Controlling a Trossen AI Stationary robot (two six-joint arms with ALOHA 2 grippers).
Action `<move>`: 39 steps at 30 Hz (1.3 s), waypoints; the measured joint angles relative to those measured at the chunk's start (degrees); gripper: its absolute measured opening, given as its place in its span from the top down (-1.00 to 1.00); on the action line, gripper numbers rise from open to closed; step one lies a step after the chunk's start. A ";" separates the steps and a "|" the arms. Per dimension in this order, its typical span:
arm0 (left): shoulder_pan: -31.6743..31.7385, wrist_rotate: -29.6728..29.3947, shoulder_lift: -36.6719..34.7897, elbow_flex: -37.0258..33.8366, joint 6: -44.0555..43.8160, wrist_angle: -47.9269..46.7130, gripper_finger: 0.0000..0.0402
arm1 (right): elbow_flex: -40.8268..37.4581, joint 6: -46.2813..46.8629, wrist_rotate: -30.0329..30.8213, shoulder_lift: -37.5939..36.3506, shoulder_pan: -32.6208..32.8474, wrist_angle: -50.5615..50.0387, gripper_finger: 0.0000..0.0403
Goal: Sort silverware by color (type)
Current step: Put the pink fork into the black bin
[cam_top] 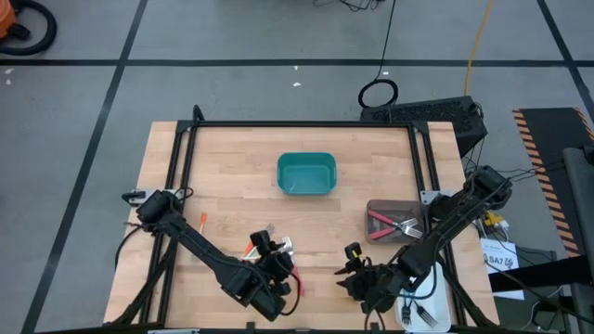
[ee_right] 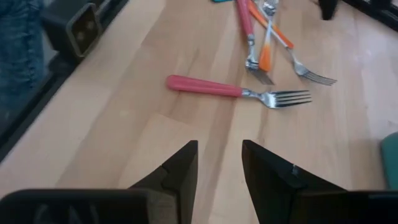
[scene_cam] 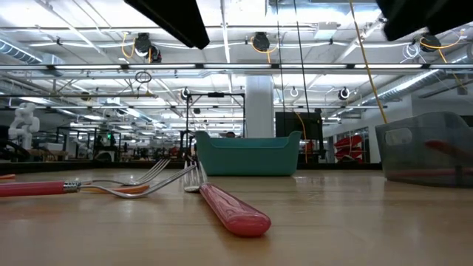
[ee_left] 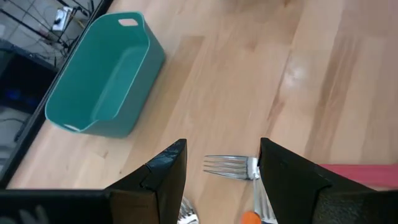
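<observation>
Where forks cluster, two red (ee_right: pixel 205 86), two orange (ee_right: pixel 268 38)

The wooden tabletop (cam_top: pixel 232 167) fills the middle of the high view, with a black frame around its edges. A teal bin (cam_top: pixel 306 174) stands near the centre of the frame, a little toward the top. A grey tray (cam_top: pixel 378 208) sits at the middle right. On the grey floor, a black cable loop (cam_top: pixel 379 93) lies above the tabletop, and a yellow cable (cam_top: pixel 475 42) runs at the upper right.
</observation>
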 joint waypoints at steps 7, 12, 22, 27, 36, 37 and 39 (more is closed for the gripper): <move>1.90 3.37 0.00 -0.02 1.40 0.05 0.03 | 4.84 5.89 -0.27 0.00 2.48 -8.87 0.41; 2.19 3.51 0.00 0.00 2.68 0.32 0.03 | 9.94 13.07 -5.34 0.00 4.72 -18.34 0.41; 3.69 5.04 0.00 0.00 11.98 5.13 0.03 | 11.91 14.18 -0.58 0.00 9.11 -21.57 0.41; 5.23 7.84 0.00 0.00 14.66 7.74 0.03 | 11.91 14.14 0.27 0.00 9.11 -21.57 0.41; 5.08 10.04 0.00 0.00 6.32 9.53 0.03 | 11.91 14.61 0.20 0.00 9.14 -21.52 0.41; 4.78 10.01 0.00 0.00 4.28 9.53 0.03 | 11.91 14.61 0.18 0.00 9.14 -21.52 0.41; 4.21 9.55 0.41 0.10 1.16 9.53 0.03 | 11.91 14.61 0.18 0.00 9.14 -21.52 0.41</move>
